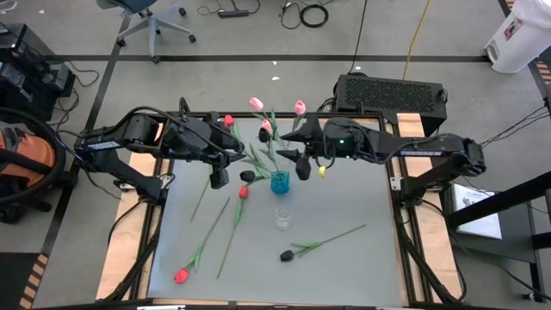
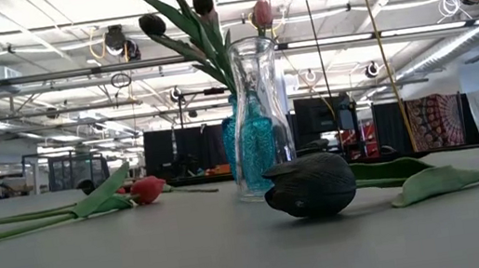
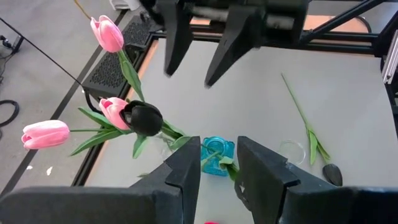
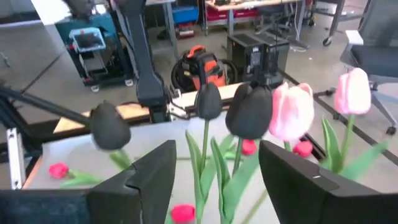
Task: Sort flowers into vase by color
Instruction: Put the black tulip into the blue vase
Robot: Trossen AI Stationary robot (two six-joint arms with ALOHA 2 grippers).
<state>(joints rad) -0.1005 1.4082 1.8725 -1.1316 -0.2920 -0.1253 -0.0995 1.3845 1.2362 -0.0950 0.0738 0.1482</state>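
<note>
**Both claws loose above the vases**

Nearest the low camera lay a black tulip head (image 2: 311, 185), its leaf trailing off along the table (image 1: 344, 198). From overhead I saw that flower near the front of the table, with a red tulip (image 1: 182, 275) lying at the front left and another red one (image 1: 243, 193) just left of the blue vase (image 1: 280, 182). A clear vase (image 1: 282, 217) stood just in front of the blue one, and black tulips (image 4: 249, 112) and pink tulips (image 3: 115, 111) rose together as one bunch from the blue vase; the clear one was empty.

I had the left gripper (image 1: 219, 178) hanging left of the bunch, fingers spread and holding nothing. Across from it, the right gripper (image 1: 303, 164) hung just right of the blooms, likewise released and empty, its fingers (image 4: 152, 171) framing the black heads.
</note>
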